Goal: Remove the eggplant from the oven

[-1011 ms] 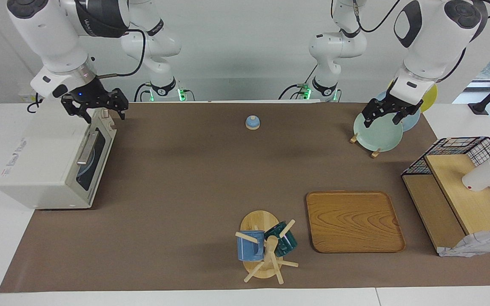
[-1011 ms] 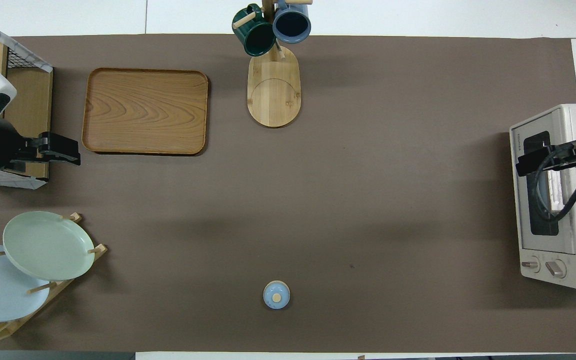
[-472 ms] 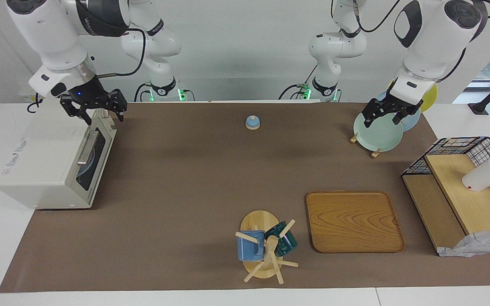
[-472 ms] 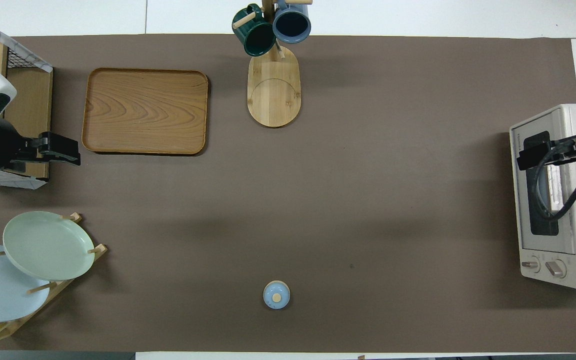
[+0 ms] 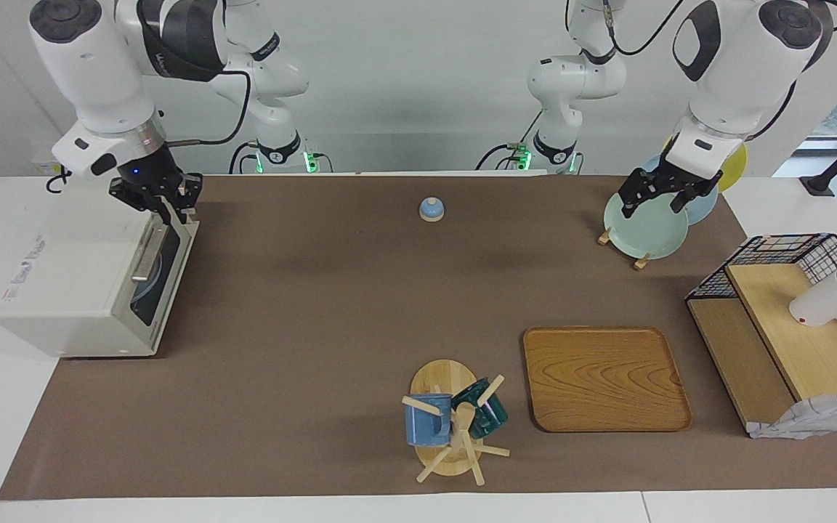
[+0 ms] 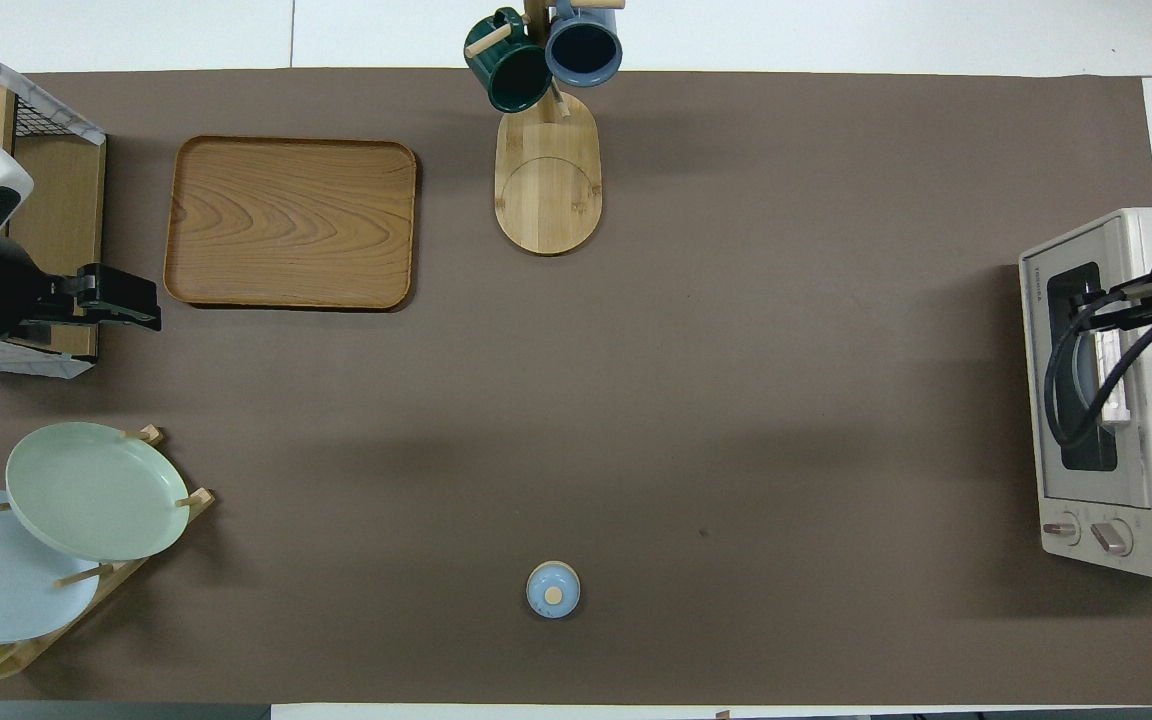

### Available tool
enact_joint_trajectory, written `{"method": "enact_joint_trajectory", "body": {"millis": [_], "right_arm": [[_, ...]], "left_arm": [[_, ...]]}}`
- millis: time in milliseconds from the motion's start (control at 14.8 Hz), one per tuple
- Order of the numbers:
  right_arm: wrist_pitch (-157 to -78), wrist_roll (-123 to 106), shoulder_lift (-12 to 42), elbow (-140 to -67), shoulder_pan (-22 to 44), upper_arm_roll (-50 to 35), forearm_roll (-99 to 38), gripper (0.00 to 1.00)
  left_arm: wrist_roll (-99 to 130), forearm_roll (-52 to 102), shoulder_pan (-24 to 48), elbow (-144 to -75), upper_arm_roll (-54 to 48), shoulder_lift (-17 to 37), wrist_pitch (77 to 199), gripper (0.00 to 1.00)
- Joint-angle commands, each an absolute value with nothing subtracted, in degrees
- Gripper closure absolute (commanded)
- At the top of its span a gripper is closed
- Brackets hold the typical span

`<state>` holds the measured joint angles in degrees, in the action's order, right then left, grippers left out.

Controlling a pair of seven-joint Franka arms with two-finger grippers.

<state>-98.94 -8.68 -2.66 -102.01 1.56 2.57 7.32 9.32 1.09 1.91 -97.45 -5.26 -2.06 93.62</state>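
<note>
**Ana:** Looking at the facing view, the oven (image 5: 77, 283) sits at nine o'clock, at the right arm's end of the table, with its door shut. The eggplant does not show in either view. Through the dark glass I make out only a pale bluish shape (image 5: 144, 280).

**Ben:** From overhead the same oven is at three o'clock. That view gives me the two knobs (image 6: 1086, 532) at the end nearer the robots, which the facing view hides under the right gripper (image 5: 171, 211).

**Ana:** The facing view does show that gripper's fingers. They are drawn close together, pointing down over the top edge of the door, by the end of the handle (image 5: 148, 254).

**Ben:** Is the handle pinched between them?

**Ana:** I cannot tell. Overhead, a looping black cable (image 6: 1061, 400) crosses the door and only a dark tip of the gripper shows.

**Ben:** And the other arm?

**Ana:** It waits. The left gripper (image 5: 657, 200) hangs at two o'clock in the facing view, fingers spread and holding nothing, over the green plate (image 5: 644, 232) in its rack. Overhead it appears at nine o'clock, beside the wooden tray (image 6: 286, 220).
</note>
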Motion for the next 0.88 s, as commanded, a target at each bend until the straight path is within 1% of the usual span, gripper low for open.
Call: {"method": "enact_joint_trajectory", "body": {"millis": [0, 337, 472, 674, 809], "right_arm": [[-104.2, -9.8, -4.8, -109.6, 0.4, 2.5, 9.8, 1.0], [-105.3, -10.2, -4.7, -111.7, -1.8, 2.5, 12.7, 1.0], [-105.8, -10.4, -4.7, -112.5, -3.6, 2.5, 12.7, 1.0], [-108.2, -11.9, -4.7, -114.8, -4.0, 2.7, 12.7, 1.0], [-108.4, -12.0, -4.7, -115.1, -4.8, 2.7, 12.7, 1.0]], "left_arm": [[8.8, 1.9, 1.1, -96.9, -5.6, -2.1, 93.2, 0.0], [8.8, 1.9, 1.1, -96.9, -5.6, -2.1, 93.2, 0.0], [8.8, 1.9, 1.1, -96.9, -5.6, -2.1, 93.2, 0.0], [8.8, 1.9, 1.1, -96.9, -5.6, -2.1, 93.2, 0.0], [8.8, 1.9, 1.1, -96.9, -5.5, -2.1, 92.7, 0.0]]}}
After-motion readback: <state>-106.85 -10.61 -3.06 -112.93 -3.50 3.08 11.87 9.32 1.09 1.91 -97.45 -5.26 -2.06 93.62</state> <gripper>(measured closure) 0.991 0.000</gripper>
